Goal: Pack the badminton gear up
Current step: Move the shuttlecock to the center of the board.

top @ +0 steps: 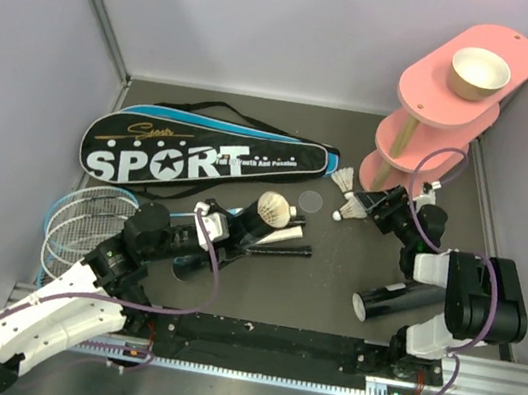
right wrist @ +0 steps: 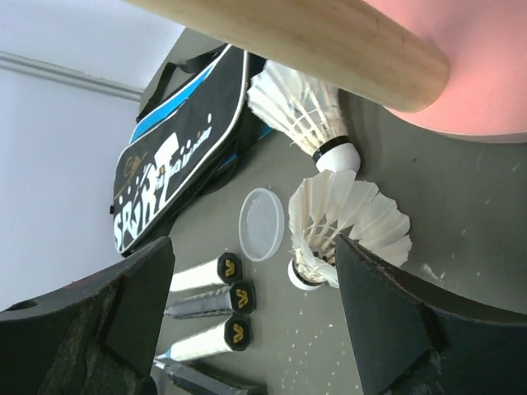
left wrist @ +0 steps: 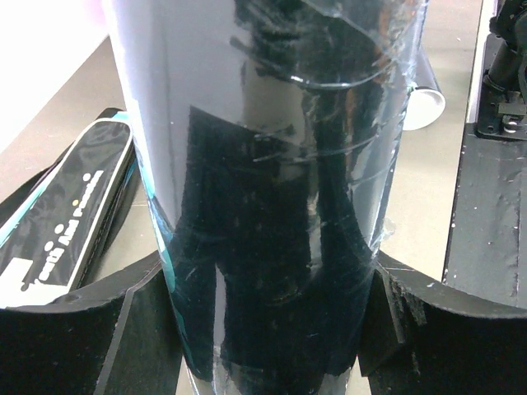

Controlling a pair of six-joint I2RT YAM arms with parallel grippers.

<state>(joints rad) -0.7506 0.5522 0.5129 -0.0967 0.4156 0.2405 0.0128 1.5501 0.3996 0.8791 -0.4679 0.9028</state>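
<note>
My left gripper (top: 199, 232) is shut on a black cylinder tube (left wrist: 272, 206), which fills the left wrist view between my fingers (left wrist: 90, 329). A white shuttlecock (top: 275, 210) sits at that tube's far mouth. My right gripper (top: 368, 212) is open and low over the table. A shuttlecock (right wrist: 350, 218) lies just inside its right finger (right wrist: 387, 313), and a second shuttlecock (right wrist: 300, 107) lies beyond it. The second black tube (top: 399, 301) lies by the right arm. The black and blue SPORT bag (top: 200, 156) lies at the back. The rackets (top: 78, 217) lie at the left, their handles (right wrist: 210, 300) toward the middle.
The pink three-tier stand (top: 442, 106) with a tan bowl (top: 479, 73) stands at the back right, its wooden post (right wrist: 329, 41) close above my right gripper. A clear round lid (top: 312, 203) lies between the bag and the shuttlecocks. Walls enclose the table on both sides.
</note>
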